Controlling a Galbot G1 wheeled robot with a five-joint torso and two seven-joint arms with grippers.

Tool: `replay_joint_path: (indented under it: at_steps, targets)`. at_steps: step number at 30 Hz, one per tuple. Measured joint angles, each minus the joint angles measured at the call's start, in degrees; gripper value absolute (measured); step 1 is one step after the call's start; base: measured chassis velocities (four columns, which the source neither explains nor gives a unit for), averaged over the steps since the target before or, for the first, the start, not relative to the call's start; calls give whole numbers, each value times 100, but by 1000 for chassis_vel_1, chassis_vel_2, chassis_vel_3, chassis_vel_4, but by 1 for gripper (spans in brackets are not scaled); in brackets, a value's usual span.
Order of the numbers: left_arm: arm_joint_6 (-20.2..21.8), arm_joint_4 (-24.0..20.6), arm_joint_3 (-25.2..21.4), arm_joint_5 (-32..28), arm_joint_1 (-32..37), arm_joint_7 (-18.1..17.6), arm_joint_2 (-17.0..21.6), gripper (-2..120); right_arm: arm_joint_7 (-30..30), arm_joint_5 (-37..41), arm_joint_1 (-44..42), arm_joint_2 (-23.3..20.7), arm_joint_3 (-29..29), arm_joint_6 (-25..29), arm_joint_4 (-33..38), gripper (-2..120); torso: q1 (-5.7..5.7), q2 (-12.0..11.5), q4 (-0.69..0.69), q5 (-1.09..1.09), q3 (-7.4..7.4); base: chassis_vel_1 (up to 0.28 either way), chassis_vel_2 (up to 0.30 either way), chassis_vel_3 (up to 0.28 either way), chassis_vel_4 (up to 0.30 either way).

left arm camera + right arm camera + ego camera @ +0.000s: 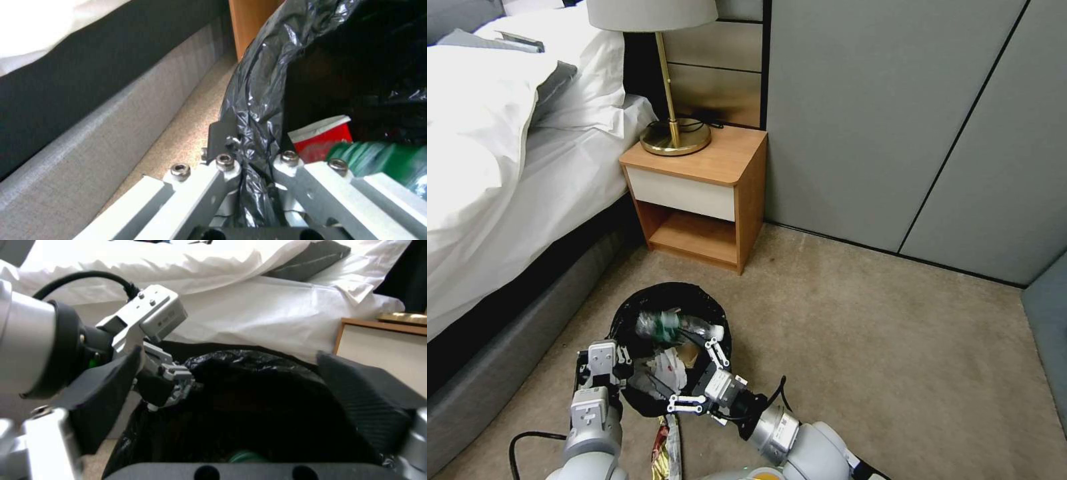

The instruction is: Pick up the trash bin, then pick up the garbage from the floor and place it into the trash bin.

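Note:
The trash bin [627,313], lined with a crinkly black bag, is low in front of me on the beige carpet floor [860,347]. My left gripper [620,353] is shut on the bin's left rim, its fingers [222,166] pinching the black liner [253,110]. Garbage lies inside: a clear bottle with a green label [666,325], white crumpled paper [664,370] and a red-and-white packet [320,138]. My right gripper [697,377] hovers open over the bin's near side, its dark pads [365,400] spread wide with nothing between them. A long shiny wrapper [667,443] sits just below the near rim.
A bed [507,173] with white sheets and a grey base [500,360] runs along the left, close to the bin. A wooden nightstand [707,193] with a brass lamp [674,137] stands behind it. Grey wall panels [907,120] close the back. Open carpet stretches to the right.

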Motion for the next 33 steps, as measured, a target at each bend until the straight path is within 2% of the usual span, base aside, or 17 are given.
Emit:
replay_joint_path:
  at_steps: [9,10,23,26,29,30,33]
  targets:
    - [3,2,-7,-2,5,2,12,1,24,55,-3,5,27,-73,273,100,0,0,-2,4,0,0,0,0,0]
    - [5,20,-7,-2,4,3,17,1,47,94,8,11,29,-124,399,100,0,0,-3,11,0,0,0,0,0]
    - [17,74,-33,2,-11,3,52,1,393,269,129,-50,331,-519,1502,100,0,0,0,1,0,0,0,0,0]
    - [18,98,-68,-8,-11,3,70,1,659,297,106,16,573,-643,1759,100,0,0,2,-1,0,0,0,0,0]
    - [16,112,-82,-29,-4,3,79,1,1133,245,-250,294,1156,-727,1979,100,0,0,0,0,0,0,0,0,0]
    - [16,112,-82,-29,-4,3,79,1,1133,245,-250,294,1156,-727,1979,100,0,0,0,0,0,0,0,0,0]
    - [12,123,-82,-64,-10,2,84,1,1283,101,-690,527,1690,-610,1965,100,0,0,0,-1,0,0,0,0,0]
